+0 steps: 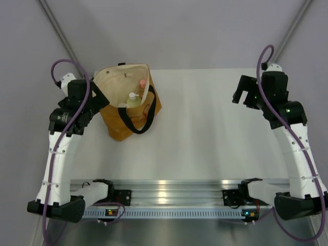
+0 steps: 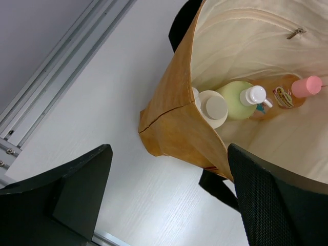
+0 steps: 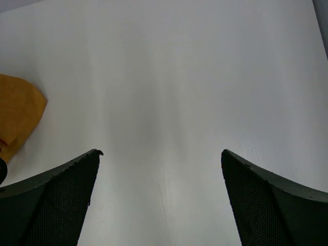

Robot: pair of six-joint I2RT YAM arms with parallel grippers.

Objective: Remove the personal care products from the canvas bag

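Note:
The mustard-tan canvas bag [image 1: 119, 125] stands open at the table's far left, its black strap [image 1: 148, 115] hanging over the right side. Inside I see a beige bottle [image 2: 212, 107], a pale yellow-green pump bottle [image 2: 237, 97] and an orange-pink bottle with a pink cap [image 2: 289, 95]. The pump bottle [image 1: 133, 99] and the pink-capped one [image 1: 142, 84] also show from above. The white dark-capped bottle is hidden. My left gripper [image 1: 100, 105] is open at the bag's left wall, its jaws short of the rim [image 2: 169, 151]. My right gripper [image 1: 240, 96] is open and empty over bare table [image 3: 160, 154], far right.
A corner of the bag [image 3: 18, 113] shows at the left of the right wrist view. An aluminium rail [image 1: 164, 197] runs along the table's near edge, and another rail [image 2: 61, 66] lies beside the bag on the left. The white table [image 1: 205, 133] spreads between bag and right arm.

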